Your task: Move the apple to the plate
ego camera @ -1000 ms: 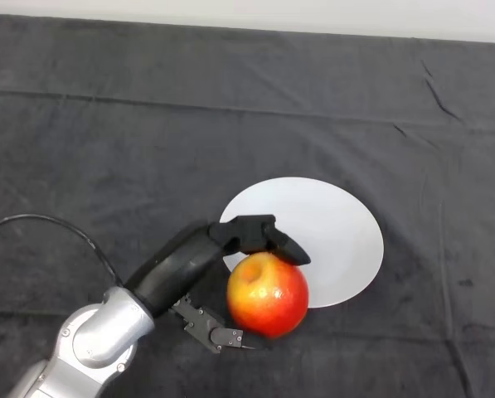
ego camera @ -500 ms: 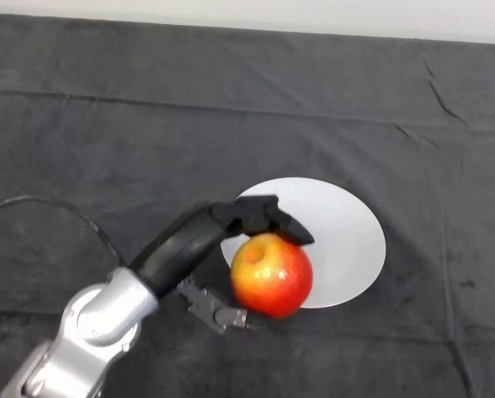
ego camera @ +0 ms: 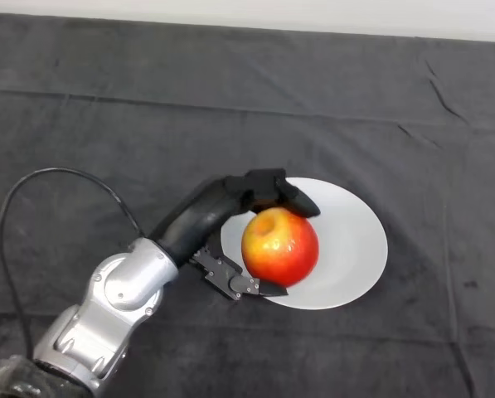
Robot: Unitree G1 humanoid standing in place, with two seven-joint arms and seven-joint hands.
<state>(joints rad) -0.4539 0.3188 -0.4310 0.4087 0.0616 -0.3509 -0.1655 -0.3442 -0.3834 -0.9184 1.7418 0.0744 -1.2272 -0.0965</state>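
A red and yellow apple (ego camera: 280,246) is held over the left part of the round white plate (ego camera: 346,240). My left hand (ego camera: 259,192) is shut on the apple: black fingers curl over its far side and the thumb (ego camera: 240,282) presses its near side. The silver-grey arm reaches in from the lower left. Whether the apple rests on the plate or hangs just above it cannot be told.
The dark cloth (ego camera: 106,133) covers the whole table, with a few creases at the far right. A pale strip of wall runs along the top edge.
The hand has carried the apple up and to the right, from the plate's near-left rim to a spot over the plate's left part. The arm has stretched further out.
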